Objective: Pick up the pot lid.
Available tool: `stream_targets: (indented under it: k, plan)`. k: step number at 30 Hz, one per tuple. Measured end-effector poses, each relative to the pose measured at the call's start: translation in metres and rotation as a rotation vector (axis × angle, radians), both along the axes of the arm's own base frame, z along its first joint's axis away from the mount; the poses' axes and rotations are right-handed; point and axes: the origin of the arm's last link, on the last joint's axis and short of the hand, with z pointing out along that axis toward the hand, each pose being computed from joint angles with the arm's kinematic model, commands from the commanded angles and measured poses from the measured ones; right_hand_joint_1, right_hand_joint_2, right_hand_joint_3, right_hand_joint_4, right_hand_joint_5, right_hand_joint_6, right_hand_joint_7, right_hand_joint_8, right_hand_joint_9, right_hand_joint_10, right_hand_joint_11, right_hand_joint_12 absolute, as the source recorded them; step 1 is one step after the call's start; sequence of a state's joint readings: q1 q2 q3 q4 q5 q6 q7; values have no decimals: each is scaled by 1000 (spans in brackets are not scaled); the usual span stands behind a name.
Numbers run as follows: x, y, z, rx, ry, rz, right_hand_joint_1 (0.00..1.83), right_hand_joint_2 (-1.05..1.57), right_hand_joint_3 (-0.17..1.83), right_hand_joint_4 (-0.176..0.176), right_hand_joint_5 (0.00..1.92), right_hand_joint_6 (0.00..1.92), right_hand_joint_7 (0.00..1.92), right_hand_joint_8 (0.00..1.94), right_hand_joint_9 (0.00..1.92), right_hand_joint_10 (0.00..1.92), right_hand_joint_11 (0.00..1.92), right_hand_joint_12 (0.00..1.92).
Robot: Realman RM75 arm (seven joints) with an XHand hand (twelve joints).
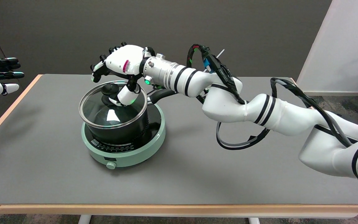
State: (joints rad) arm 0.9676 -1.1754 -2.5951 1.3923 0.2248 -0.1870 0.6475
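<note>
The table [197, 174] carries a green cooker base [126, 154] with a black pot [120, 132] on it. The glass pot lid [104, 112] sits on the pot, not yet lifted. The right hand [121, 67] hovers over the knob [110, 90], thumb beside it, fingers apart, holding nothing. Grasp and lift remain.
</note>
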Motion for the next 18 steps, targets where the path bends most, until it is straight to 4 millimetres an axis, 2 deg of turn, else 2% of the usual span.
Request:
stream_targets:
  k: [12, 18]
  plan:
    - [-7, -5, -5, -3, 12, -33, 875, 611, 938, 176, 620, 377, 706, 239, 692, 413, 396, 583]
    - [-10, -7, -5, -6, 16, -44, 890, 648, 894, 176, 647, 425, 756, 301, 726, 449, 415, 572]
